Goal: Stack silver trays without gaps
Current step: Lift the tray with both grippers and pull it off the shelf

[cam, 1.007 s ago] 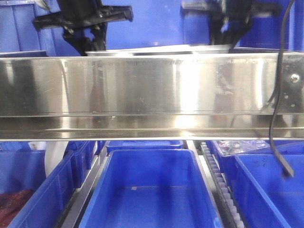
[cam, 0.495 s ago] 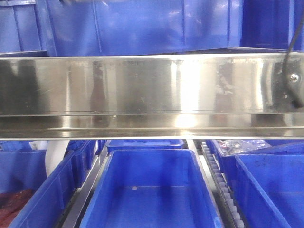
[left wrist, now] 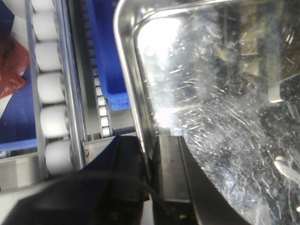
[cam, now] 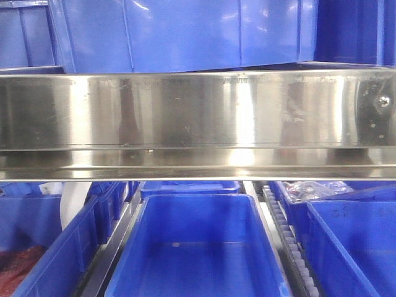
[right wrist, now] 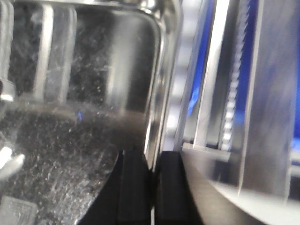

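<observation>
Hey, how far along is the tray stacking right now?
Done: no finished stack shows in any view. In hand: the left hand and the right hand each clamp the rim of a silver tray, apparently one tray carried between them. Left: lowering it onto another tray so they nest flush.

The left gripper [left wrist: 147, 157] is seen from its own wrist camera at the near, lower edge of the view. Its two dark fingers [left wrist: 123, 164] are set side by side and closed on the thin rim of a shallow, scratched stainless-steel silver tray [left wrist: 211, 108]. The rim is pinched in the narrow slot between them, with one finger outside the wall on the left and the other on the tray's side. The right gripper [right wrist: 151, 164] is shown likewise: its black, flat-sided fingers [right wrist: 133, 187] are clamped on the rim of the silver tray [right wrist: 70, 122], with the left finger inside the tray and the right finger outside.
</observation>
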`<control>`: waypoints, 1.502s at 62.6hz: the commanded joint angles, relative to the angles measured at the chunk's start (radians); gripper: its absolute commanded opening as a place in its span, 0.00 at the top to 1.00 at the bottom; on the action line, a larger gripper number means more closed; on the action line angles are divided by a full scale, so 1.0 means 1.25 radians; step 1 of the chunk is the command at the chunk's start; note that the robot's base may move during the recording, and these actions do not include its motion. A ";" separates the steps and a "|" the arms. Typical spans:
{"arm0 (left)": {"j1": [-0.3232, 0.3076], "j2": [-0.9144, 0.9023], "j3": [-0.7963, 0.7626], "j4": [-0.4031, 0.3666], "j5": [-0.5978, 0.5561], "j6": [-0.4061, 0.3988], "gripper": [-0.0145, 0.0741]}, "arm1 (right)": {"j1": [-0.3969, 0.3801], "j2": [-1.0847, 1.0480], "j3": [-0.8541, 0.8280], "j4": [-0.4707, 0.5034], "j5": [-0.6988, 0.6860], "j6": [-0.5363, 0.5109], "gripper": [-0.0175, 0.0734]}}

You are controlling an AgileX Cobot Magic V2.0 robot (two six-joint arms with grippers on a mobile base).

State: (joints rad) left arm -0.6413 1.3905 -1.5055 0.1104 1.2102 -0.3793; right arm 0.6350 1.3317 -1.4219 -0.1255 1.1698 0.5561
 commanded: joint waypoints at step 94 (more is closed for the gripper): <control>-0.019 -0.039 -0.017 0.043 0.013 0.013 0.89 | 0.029 -0.067 -0.016 -0.066 -0.007 -0.016 0.75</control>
State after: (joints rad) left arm -0.6590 1.3752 -1.5033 0.1060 1.2242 -0.3872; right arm 0.6697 1.2865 -1.4136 -0.1460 1.1864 0.5687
